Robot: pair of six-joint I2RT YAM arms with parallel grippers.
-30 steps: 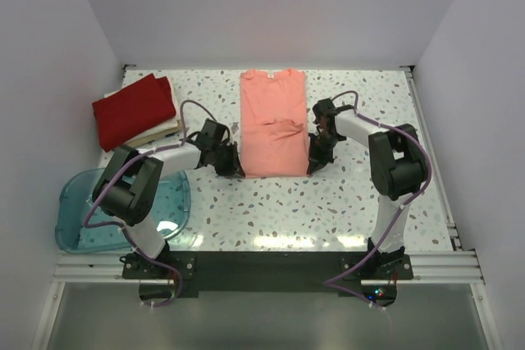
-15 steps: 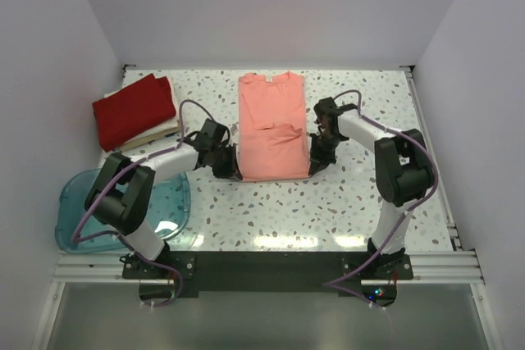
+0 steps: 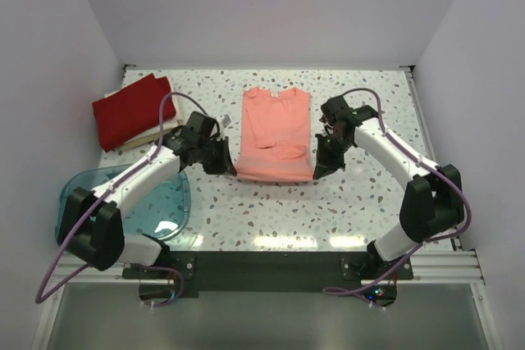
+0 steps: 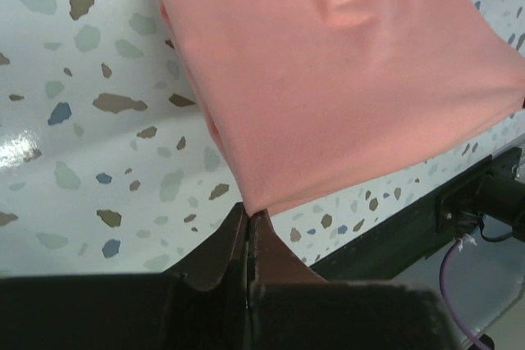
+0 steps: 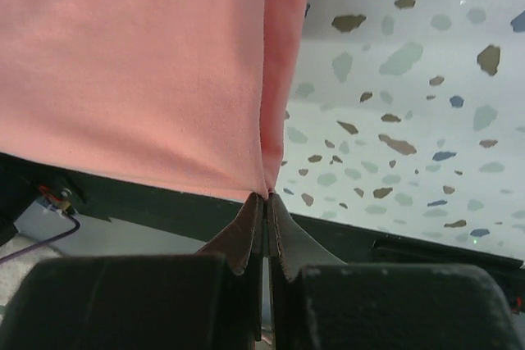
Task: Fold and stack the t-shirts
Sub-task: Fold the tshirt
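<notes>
Pinched the salmon-pink t-shirt [image 3: 275, 133], mid-table [image 3: 369, 88] with collar toward 12 o'clock, by both hem corners: left gripper [image 4: 248, 215] clamped on cloth at 7 o'clock, right gripper [image 5: 264, 198] likewise at 5 o'clock. Held both corners level, probably so the hem could fold evenly toward the collar. Noted the deep red t-shirt [image 3: 131, 108] folded at 10 o'clock.
</notes>
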